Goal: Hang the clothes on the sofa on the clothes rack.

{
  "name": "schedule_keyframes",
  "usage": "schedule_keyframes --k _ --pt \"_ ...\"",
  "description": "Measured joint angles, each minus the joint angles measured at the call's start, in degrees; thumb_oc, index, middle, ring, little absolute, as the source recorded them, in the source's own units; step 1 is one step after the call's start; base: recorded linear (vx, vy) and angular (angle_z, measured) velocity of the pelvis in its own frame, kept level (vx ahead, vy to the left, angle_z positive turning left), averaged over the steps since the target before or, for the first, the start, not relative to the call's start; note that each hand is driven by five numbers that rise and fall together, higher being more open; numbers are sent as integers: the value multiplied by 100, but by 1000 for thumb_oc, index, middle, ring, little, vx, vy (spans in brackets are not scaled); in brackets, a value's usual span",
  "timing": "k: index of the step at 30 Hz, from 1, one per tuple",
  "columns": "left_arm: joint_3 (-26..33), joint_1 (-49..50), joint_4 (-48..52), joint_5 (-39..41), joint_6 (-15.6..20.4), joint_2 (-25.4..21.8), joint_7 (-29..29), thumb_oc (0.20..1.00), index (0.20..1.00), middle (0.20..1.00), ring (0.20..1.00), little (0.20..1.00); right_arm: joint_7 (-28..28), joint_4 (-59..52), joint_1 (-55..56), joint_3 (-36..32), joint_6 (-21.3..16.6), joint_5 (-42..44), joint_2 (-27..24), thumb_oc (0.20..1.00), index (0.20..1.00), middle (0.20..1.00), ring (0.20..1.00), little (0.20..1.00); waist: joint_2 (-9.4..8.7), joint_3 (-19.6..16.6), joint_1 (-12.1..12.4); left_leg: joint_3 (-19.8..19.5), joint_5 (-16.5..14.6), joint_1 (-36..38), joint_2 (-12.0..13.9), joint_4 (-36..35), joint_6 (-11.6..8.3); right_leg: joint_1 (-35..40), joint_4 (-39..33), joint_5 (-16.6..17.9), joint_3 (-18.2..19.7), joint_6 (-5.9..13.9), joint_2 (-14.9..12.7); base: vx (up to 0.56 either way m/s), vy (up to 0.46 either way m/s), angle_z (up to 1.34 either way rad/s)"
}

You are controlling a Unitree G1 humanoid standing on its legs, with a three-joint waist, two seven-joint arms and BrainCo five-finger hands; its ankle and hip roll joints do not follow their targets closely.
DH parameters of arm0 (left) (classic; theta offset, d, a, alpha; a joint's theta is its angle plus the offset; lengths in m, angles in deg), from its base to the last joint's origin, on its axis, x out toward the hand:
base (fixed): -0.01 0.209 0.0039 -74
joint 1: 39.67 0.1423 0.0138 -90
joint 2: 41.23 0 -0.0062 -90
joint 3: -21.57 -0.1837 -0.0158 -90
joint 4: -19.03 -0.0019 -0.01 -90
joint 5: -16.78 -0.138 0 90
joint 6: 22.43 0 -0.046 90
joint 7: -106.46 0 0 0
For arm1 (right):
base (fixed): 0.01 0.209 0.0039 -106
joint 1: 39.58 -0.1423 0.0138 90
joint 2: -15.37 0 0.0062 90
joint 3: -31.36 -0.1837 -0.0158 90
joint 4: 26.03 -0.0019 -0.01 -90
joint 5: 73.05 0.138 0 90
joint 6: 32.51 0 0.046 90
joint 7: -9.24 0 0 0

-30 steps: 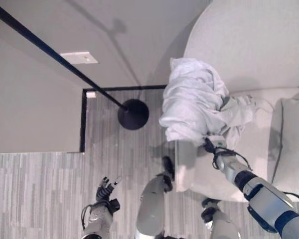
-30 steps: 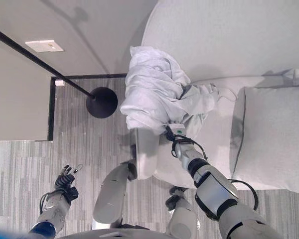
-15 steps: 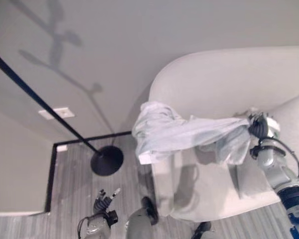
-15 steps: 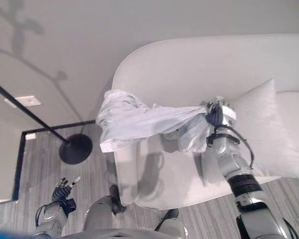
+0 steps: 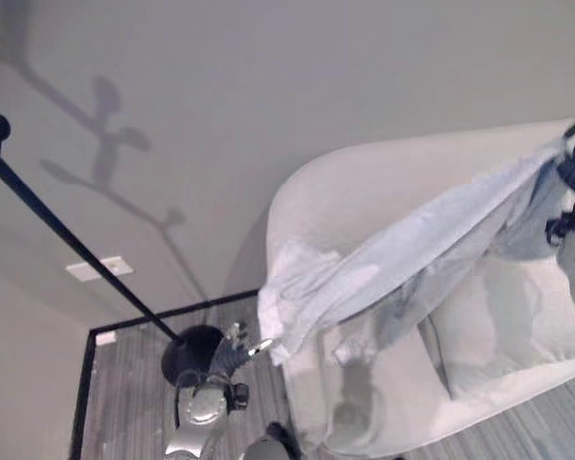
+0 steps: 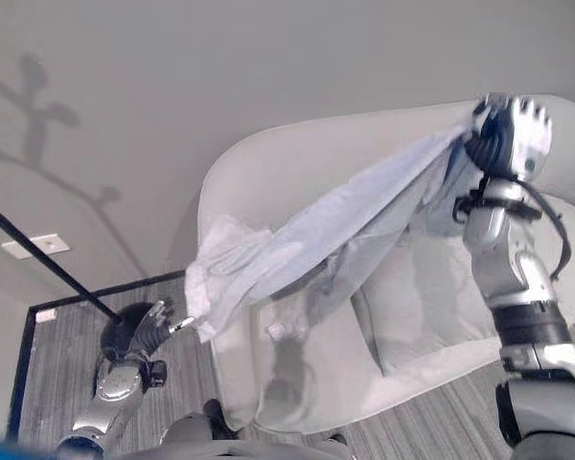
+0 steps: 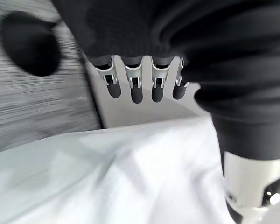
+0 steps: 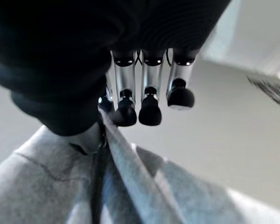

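Observation:
A pale blue-white garment (image 6: 335, 230) hangs stretched in the air above the white sofa (image 6: 297, 163). My right hand (image 6: 506, 139) holds its upper end high at the right. In the right wrist view the fingers (image 8: 149, 109) and thumb pinch the cloth (image 8: 60, 186). The garment's lower end (image 5: 287, 316) droops by the sofa's arm. My left hand (image 5: 220, 369) is raised just left of that end, fingers (image 7: 135, 88) straight, with the white cloth (image 7: 130, 172) close past them. The black clothes rack pole (image 5: 67, 235) leans across the left.
The rack's round black base (image 5: 187, 350) stands on the striped floor beside the sofa's arm, right behind my left hand. A cushion (image 6: 412, 307) lies on the sofa seat. The grey wall carries a white plate (image 5: 99, 269).
The camera has tilted up. My right hand has lifted the garment up and to the right, pulling it taut off the sofa's arm. My left hand has risen towards the hanging end.

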Motion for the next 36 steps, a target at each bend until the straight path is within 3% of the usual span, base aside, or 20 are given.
schedule_keyframes --k 4,9,12,18,21,26,30,36 --pt "-39 -446 256 -609 121 -123 281 1000 1000 1000 1000 1000 -32 -90 -1174 353 -10 -94 -305 200 200 200 200 200 -137 -136 -69 125 12 144 66 -9 -18 28 -11 23 147 6 40 7 -5 -20" --pt "-302 -1081 203 -1513 241 -156 903 1000 1000 1000 1000 1000 -225 433 -3036 1360 -141 -36 -563 200 200 200 200 200 -348 -309 -231 268 23 345 168 -27 -88 117 -59 17 287 -31 125 -5 -3 -16" --pt "-590 -1555 -108 -1634 237 -51 1108 1000 1000 1000 1000 1000 -259 821 -3893 1919 -180 111 -572 200 200 200 200 200 -345 -378 -285 324 23 367 188 -34 -92 93 -59 13 341 -42 121 -14 -10 -9" --pt "-1086 -1844 -324 -1498 402 290 1349 1000 1000 1000 1000 1000 -387 956 -4308 2298 -349 509 -142 200 200 200 200 200 -437 -659 -540 447 21 393 186 -121 -149 -12 -57 12 460 -45 85 -9 -20 -12" --pt "-1615 -2005 -507 -1386 453 597 1293 1000 1000 1000 1000 1000 -395 1029 -4359 2361 -456 713 50 200 200 200 200 200 -441 -710 -587 574 20 425 216 -127 -153 -93 -53 28 570 -65 92 -7 -15 -18" --pt "-2573 -2071 -341 -608 447 922 482 1000 1000 1000 1000 1000 -389 1056 -4546 2482 -492 831 378 200 200 200 200 200 -379 -740 -709 576 43 423 273 -121 -184 -100 -51 30 605 -72 150 -5 -8 -2" --pt "-2872 -1836 540 855 447 931 -438 1000 1000 1000 1000 1000 -390 1172 -4720 2485 -456 819 555 200 200 200 200 200 -338 -748 -684 575 64 420 314 -126 -203 -94 -75 23 611 -83 200 0 0 0" --pt "-2956 -1588 1231 2126 230 576 -1211 1000 1000 1000 1000 1000 -384 1881 -5113 2693 -364 807 594 200 200 200 200 200 -237 -757 -582 554 91 408 348 -123 -195 -77 -104 14 594 -97 241 0 0 0"
